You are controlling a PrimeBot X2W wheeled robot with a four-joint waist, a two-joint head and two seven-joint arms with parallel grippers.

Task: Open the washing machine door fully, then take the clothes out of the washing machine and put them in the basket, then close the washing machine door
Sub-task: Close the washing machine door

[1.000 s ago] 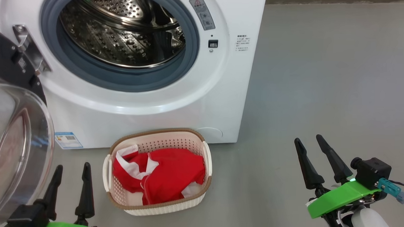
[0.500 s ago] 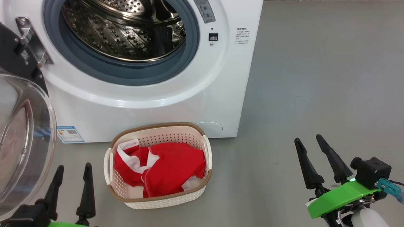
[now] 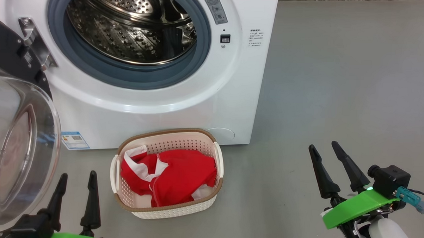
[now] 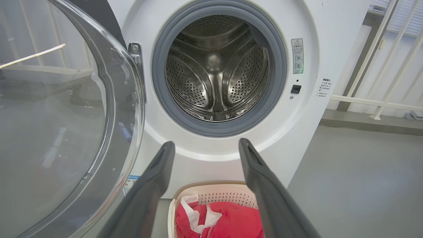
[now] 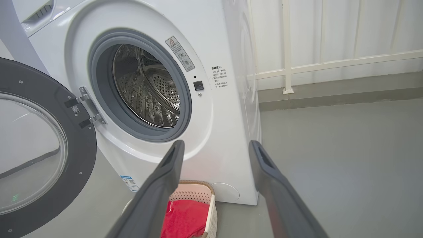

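Observation:
The white washing machine (image 3: pixel 241 81) stands open, its steel drum (image 3: pixel 130 28) showing no clothes inside. Its door (image 3: pixel 17 140) hangs swung out at the left, clear glass bowl facing me, also visible in the right wrist view as the door (image 5: pixel 43 155). Red clothes (image 3: pixel 167 181) with white trim lie in the cream basket (image 3: pixel 166 210) on the floor before the machine. My left gripper (image 3: pixel 76 176) is open at the lower left, beside the door glass and left of the basket. My right gripper (image 3: pixel 324 146) is open at the lower right, well clear of the basket.
Grey floor (image 3: pixel 340 84) spreads to the right of the machine. In the wrist views a white railing (image 5: pixel 330 62) and wall stand behind it. A blue label (image 3: pixel 75 140) marks the machine's lower left corner.
The whole head view has shifted slightly, so machine and basket sit a little higher in it. Neither gripper has moved and the clothes lie as before.

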